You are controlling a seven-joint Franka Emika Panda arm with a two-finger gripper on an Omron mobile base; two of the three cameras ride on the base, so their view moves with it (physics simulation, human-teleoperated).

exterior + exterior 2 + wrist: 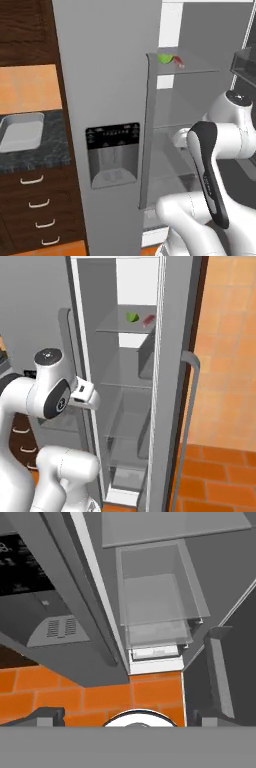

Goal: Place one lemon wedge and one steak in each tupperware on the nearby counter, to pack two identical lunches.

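Orange floor tiles [100, 694] are showing under a grey fridge [100, 75] whose right-hand door [172, 381] is standing open, a long handle [186, 421] running down it. On the top glass shelf [120, 326] inside, a yellow-green lemon wedge [132, 317] is lying just left of a red steak [148, 320]; from the left base view the same pair are sitting close together near the shelf's far edge, wedge [164, 58] and steak [179, 62]. Lower shelves and a clear drawer [155, 602] are sitting below them. An ice dispenser [113, 155] is set in the closed left door.

Left of the fridge, a tupperware [21, 131] is resting on the speckled counter [45, 150], above dark drawers [37, 210] with silver handles.

The arm is bending in front of the open compartment, well below the top shelf. The gripper [125, 717] is pointing down toward the drawer and floor; its fingers [47, 716] are standing wide apart, holding nothing.
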